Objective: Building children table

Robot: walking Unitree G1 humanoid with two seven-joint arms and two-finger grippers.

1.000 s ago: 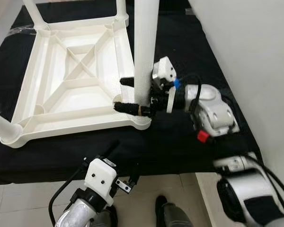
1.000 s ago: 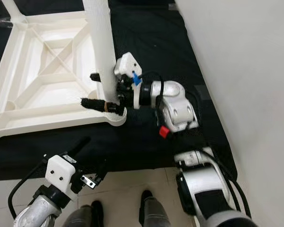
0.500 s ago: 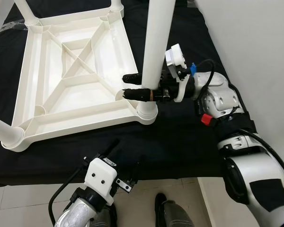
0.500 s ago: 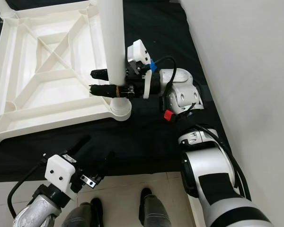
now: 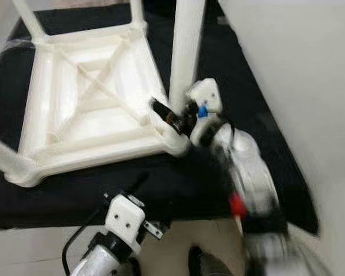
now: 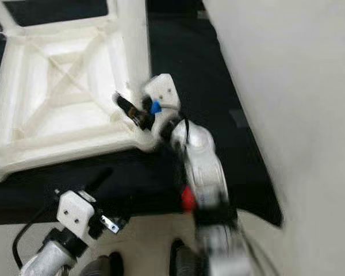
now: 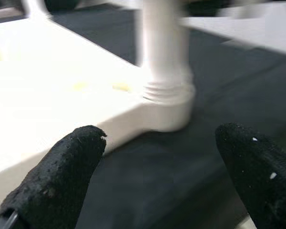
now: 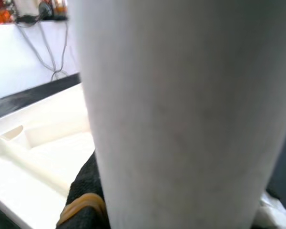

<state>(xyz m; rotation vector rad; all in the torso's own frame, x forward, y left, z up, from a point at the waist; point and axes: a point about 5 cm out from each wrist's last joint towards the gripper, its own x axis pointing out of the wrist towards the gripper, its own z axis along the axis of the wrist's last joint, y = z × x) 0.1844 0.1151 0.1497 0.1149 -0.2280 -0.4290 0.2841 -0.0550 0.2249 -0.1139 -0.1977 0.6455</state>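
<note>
Fingers of my right gripper [image 5: 168, 115] clamp the white leg [image 5: 187, 46] just above its corner socket on the upturned tabletop [image 5: 86, 109]. Left gripper [image 7: 152, 171] hangs spread, near that corner. I judge all legs seated; tightening and flipping remain.

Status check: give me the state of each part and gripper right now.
Table top: upside down on the black cloth.
Near-right leg: upright in its corner socket.
Right gripper: fingers around that leg, low down.
Left gripper: open, holding nothing, facing the table's corner.
</note>
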